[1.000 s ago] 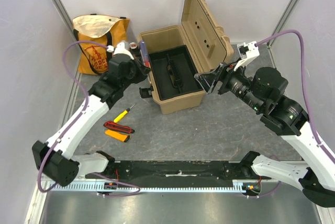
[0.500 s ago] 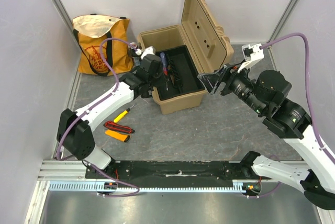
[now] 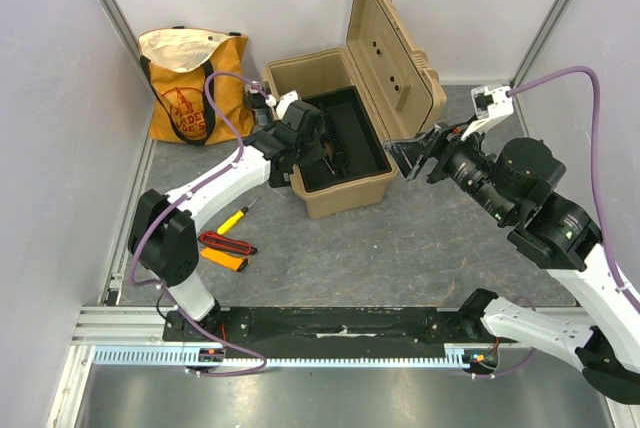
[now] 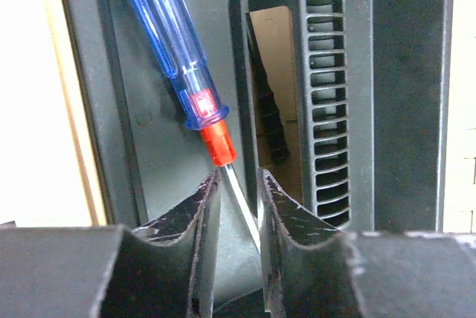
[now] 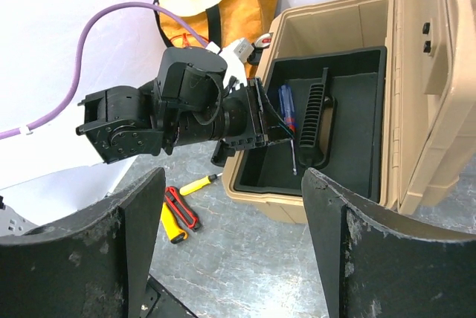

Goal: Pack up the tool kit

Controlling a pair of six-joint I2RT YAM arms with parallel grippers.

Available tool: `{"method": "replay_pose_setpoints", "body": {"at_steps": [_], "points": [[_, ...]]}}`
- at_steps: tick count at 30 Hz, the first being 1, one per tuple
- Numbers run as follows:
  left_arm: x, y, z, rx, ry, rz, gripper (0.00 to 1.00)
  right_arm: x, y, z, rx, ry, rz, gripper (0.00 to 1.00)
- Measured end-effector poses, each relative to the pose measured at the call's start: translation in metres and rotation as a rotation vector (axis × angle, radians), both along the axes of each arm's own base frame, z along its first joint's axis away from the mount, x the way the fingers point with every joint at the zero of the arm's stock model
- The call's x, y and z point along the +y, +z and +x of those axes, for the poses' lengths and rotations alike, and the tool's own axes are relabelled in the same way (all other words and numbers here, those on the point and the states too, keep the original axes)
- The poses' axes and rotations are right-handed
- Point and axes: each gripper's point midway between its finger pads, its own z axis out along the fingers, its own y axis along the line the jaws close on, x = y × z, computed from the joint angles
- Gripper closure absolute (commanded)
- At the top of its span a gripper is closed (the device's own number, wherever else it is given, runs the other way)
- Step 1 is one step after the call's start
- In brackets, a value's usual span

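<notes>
The tan toolbox (image 3: 335, 198) stands open with its lid (image 3: 395, 48) upright. My left gripper (image 3: 318, 153) is down inside the black inner tray (image 4: 149, 147). Its jaws are slightly apart around the thin metal shaft of the red-blue screwdriver (image 4: 175, 43), which lies on the tray floor beside the tray's slotted handle (image 4: 323, 95). The right wrist view shows the same screwdriver (image 5: 286, 106) in the tray. My right gripper (image 3: 400, 158) hangs wide open and empty just right of the box. A yellow-handled screwdriver (image 3: 233, 219) and a red-black and orange tool (image 3: 226, 248) lie on the table left of the box.
The orange-and-cream tote bag (image 3: 190, 83) stands at the back left against the wall. White walls close in both sides. The left arm's purple cable (image 3: 215, 98) loops above the box's left rim. The grey tabletop (image 3: 400, 248) runs in front of the box.
My left gripper swung from beside the tote bag over the box and lowered the red-blue screwdriver into the tray; its jaws have loosened. My right gripper drifted slightly right.
</notes>
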Motion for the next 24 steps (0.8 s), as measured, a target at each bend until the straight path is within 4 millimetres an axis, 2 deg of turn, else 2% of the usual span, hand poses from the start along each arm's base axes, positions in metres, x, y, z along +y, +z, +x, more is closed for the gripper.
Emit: {"method": "replay_pose_setpoints", "body": {"at_steps": [3,10,13,16,18,21,24], "points": [[-0.001,0.004,0.001,-0.005,0.004,-0.009,0.58,-0.003,0.002,-0.001,-0.005,-0.009,0.005,0.19],[-0.001,0.013,0.002,-0.016,0.006,-0.022,0.56,-0.004,0.001,-0.001,-0.003,-0.013,0.003,0.19],[0.002,0.028,-0.002,-0.043,-0.001,-0.032,0.56,-0.004,0.001,-0.001,-0.003,-0.015,0.002,0.19],[0.012,0.058,-0.007,-0.099,-0.003,-0.050,0.55,-0.004,0.000,0.000,-0.001,-0.017,0.000,0.19],[0.026,0.081,-0.014,-0.156,0.011,-0.066,0.55,-0.003,-0.001,0.001,0.002,-0.017,-0.003,0.19],[0.064,0.108,-0.031,-0.232,0.072,-0.071,0.53,-0.001,-0.003,0.003,0.007,-0.017,-0.008,0.19],[0.113,0.110,-0.043,-0.265,0.167,-0.060,0.51,0.000,-0.005,0.004,0.015,-0.017,-0.010,0.19]]}}
